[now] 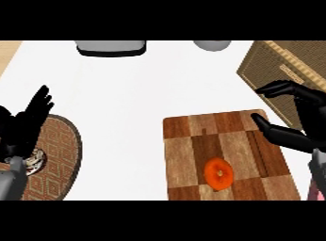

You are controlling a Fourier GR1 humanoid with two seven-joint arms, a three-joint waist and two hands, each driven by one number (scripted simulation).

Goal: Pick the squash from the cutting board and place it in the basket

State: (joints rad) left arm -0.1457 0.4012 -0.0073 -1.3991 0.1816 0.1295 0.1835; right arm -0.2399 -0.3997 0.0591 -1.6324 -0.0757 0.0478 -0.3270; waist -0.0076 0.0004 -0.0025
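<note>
Nothing is done yet: the squash [218, 173] is lying on the cutting board [186, 141], the right hand [313, 117] (fingers spread, empty) hovering near the basket [281, 63].

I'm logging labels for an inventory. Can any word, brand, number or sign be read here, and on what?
None can be read.
Basket: the pale strip along its rim has small dark marks, too blurred to read.
Mat: geometric pattern only, no letters.
Cutting board and squash: no text.
</note>
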